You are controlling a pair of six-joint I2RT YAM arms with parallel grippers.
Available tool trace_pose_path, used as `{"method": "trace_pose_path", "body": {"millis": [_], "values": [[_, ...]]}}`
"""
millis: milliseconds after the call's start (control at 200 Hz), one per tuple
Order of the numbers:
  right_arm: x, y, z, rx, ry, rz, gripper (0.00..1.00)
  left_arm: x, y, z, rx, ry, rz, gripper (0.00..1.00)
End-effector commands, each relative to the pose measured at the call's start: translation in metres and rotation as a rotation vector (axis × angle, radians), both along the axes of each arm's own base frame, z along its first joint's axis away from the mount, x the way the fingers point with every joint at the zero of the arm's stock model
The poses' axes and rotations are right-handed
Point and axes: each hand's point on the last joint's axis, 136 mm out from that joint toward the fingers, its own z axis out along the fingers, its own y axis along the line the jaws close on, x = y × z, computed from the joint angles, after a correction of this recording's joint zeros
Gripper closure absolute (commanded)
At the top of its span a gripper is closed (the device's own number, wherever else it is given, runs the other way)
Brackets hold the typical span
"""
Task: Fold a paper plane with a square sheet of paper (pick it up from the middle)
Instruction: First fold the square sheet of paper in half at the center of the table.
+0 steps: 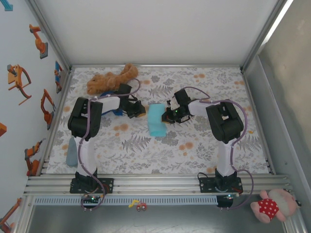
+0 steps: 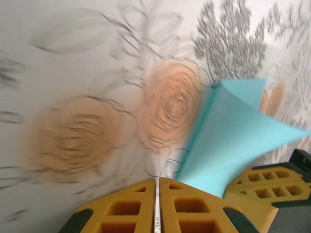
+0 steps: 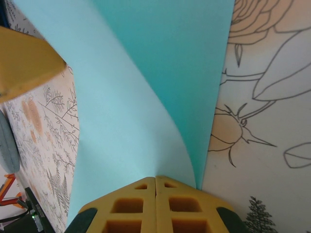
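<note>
The square sheet of paper [image 1: 156, 120] is light cyan-blue and lies mid-table, bent over on itself. My right gripper [image 1: 166, 116] is at its right edge. In the right wrist view the fingertips [image 3: 155, 177] are shut on the paper [image 3: 131, 111], whose upper layer curls up off the lower one. My left gripper [image 1: 142, 112] hovers just left of the sheet. Its jaws [image 2: 157, 180] are slightly open with nothing between them, above the flowered cloth. The lifted paper [image 2: 233, 136] stands to their right, with the right gripper's yellow fingers [image 2: 265, 182] beyond it.
A brown plush toy [image 1: 112, 77] lies at the back left. A grey-blue object [image 1: 72, 150] sits by the left edge. The flowered cloth [image 1: 194, 145] covers the table inside a metal frame. A pink plush [image 1: 272, 206] lies outside at the near right.
</note>
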Motion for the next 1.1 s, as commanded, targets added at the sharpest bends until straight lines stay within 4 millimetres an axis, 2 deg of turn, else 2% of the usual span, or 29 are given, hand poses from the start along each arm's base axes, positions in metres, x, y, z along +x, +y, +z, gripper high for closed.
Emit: {"method": "trace_pose_path", "body": {"millis": [0,75,165,321,401,551,796,1097], "values": [[-0.072,-0.088,-0.107,-0.468,0.251,-0.03,1.0,0.003,-0.012,0.034,-0.063,-0.101,-0.026,0.88],[-0.072,-0.088,-0.107,-0.468,0.248,-0.031,1.0,-0.001,-0.031,0.046,-0.144,-0.118,-0.046,0.87],[-0.073,-0.088,-0.108,-0.468,0.252,-0.032,1.0,-0.004,-0.048,0.046,-0.18,-0.123,-0.063,0.87],[-0.072,-0.087,-0.109,-0.467,0.25,-0.031,1.0,-0.006,-0.058,0.018,-0.133,-0.066,-0.071,0.87],[-0.072,-0.088,-0.108,-0.468,0.248,-0.03,1.0,-0.003,-0.06,0.011,-0.123,-0.067,-0.073,0.87],[-0.072,-0.089,-0.11,-0.475,0.248,-0.028,1.0,0.011,-0.049,-0.004,-0.081,-0.068,-0.037,0.87],[-0.071,-0.093,-0.111,-0.487,0.246,-0.029,1.0,0.041,-0.012,-0.023,0.04,-0.08,0.049,0.87],[-0.069,-0.095,-0.11,-0.496,0.242,-0.034,1.0,0.058,0.002,-0.038,0.166,-0.028,0.037,0.87]]}}
